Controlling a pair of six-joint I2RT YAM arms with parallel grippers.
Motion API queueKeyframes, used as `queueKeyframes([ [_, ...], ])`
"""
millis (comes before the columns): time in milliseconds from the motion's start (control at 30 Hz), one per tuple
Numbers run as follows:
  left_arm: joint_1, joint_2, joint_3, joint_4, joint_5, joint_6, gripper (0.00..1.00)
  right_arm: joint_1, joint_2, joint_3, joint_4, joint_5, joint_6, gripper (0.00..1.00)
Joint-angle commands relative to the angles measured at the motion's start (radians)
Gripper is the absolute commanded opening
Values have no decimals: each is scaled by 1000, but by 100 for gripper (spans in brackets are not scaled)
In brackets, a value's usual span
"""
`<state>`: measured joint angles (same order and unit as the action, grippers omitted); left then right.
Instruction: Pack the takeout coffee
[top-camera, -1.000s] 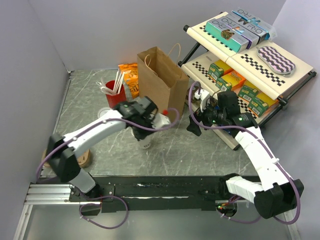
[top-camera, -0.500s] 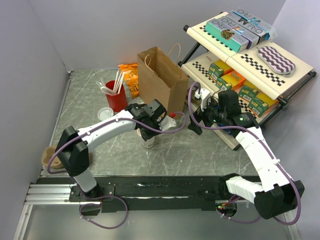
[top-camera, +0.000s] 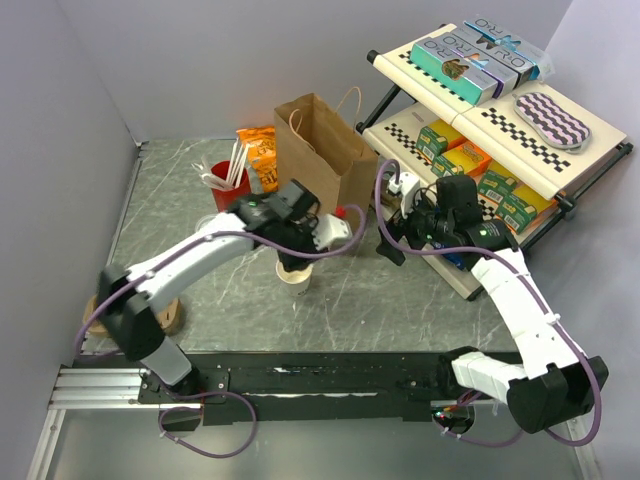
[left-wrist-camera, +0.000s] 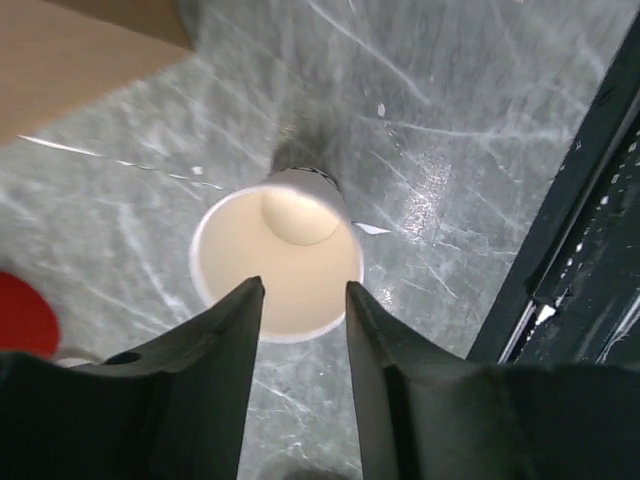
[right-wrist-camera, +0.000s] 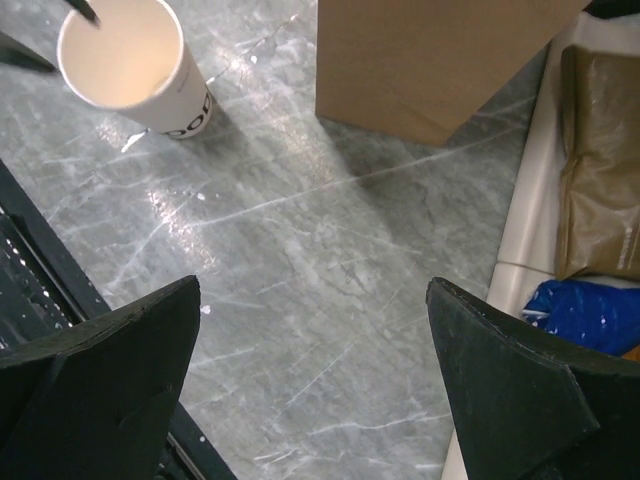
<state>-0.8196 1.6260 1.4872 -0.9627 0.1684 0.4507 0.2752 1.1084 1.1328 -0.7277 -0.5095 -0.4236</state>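
A small white paper cup (top-camera: 295, 277) stands upright on the grey table in front of the brown paper bag (top-camera: 320, 150). Its top is open, with no lid on it. In the left wrist view the cup (left-wrist-camera: 290, 255) shows a cream inside. My left gripper (left-wrist-camera: 300, 300) hangs right above its rim, jaws a little apart and holding nothing; it also shows in the top view (top-camera: 297, 255). My right gripper (right-wrist-camera: 315, 300) is wide open and empty over bare table, right of the cup (right-wrist-camera: 130, 60) and near the bag (right-wrist-camera: 420, 60).
A red cup (top-camera: 230, 190) with white sticks stands left of the bag, orange snack packets behind it. A white round lid (top-camera: 211, 222) lies by the red cup. A tilted shelf rack (top-camera: 500, 150) with boxes fills the right side. A brown pulp tray (top-camera: 170, 315) lies at the left.
My left wrist has turned and lifted over the cup, so the cup's open top now shows. My right gripper has shifted slightly toward the bag.
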Motion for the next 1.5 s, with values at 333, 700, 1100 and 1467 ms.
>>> queueKeyframes([
  [333,516,-218,-229,185,-128,-52,55,5,-8,53,8,-26,-4,100],
  [700,591,103,-148,294,-274,-133,44,5,5,61,4,-41,0,100],
  [1100,620,261,-87,360,-271,-116,39,5,-9,42,13,-20,9,100],
  [1467,622,321,-61,367,-283,-87,31,5,-7,30,22,-20,11,100],
])
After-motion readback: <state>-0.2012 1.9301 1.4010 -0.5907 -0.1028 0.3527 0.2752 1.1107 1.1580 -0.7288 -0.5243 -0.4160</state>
